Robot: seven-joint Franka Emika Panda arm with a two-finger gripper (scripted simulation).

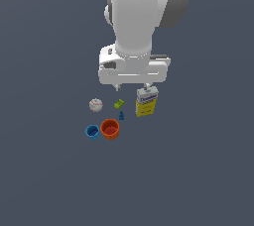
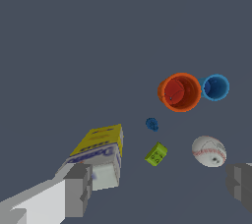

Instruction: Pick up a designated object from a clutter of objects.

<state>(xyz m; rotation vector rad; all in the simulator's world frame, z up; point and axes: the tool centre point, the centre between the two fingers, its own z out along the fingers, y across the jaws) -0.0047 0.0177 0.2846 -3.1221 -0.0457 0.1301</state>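
The designated object [image 1: 121, 115] [image 2: 152, 124] is a tiny dark blue upright piece standing in the middle of the clutter of objects, between the orange cup [image 1: 110, 129] [image 2: 179, 92] and the small green block [image 1: 118, 103] [image 2: 156, 154]. My gripper [image 1: 132, 87] [image 2: 160, 188] hangs open above the far side of the clutter with nothing between its fingers. One fingertip [image 1: 147, 87] sits just over the top of the yellow-and-white box [image 1: 146, 103] [image 2: 100, 155]. The blue piece lies apart from both fingers.
A smaller light-blue cup [image 1: 92, 132] [image 2: 215, 87] stands against the orange cup. A white baseball [image 1: 95, 104] [image 2: 209, 151] rests beside the green block. All items sit on a plain dark grey floor [image 1: 198, 170].
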